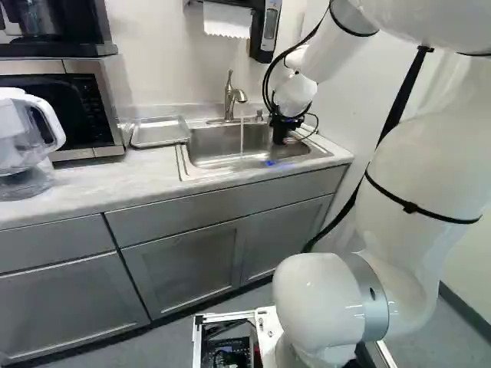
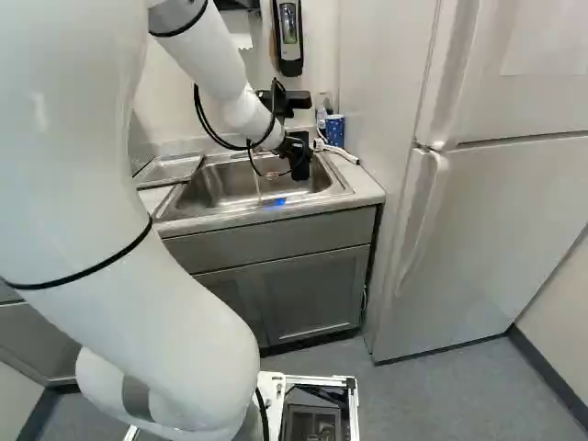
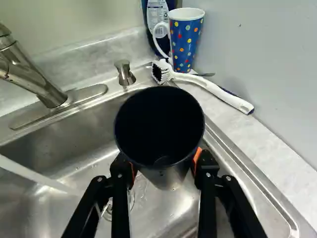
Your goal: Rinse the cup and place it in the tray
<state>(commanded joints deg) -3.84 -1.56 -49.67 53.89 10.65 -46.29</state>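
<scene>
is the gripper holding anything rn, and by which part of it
Yes: a dark, round, open-mouthed cup. The black two-fingered gripper with orange pads grips it by its outer side wall, one finger on each side, below the rim.

White rounded arm (image 1: 418, 161), grey joint band (image 1: 368, 307), black straps (image 1: 418, 208) and cables (image 1: 266, 86), orange-padded black tool (image 2: 299, 158)

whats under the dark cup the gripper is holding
Under the dark cup, the sink floor and part of the drain show; the cup and gripper hide the rest.
</scene>
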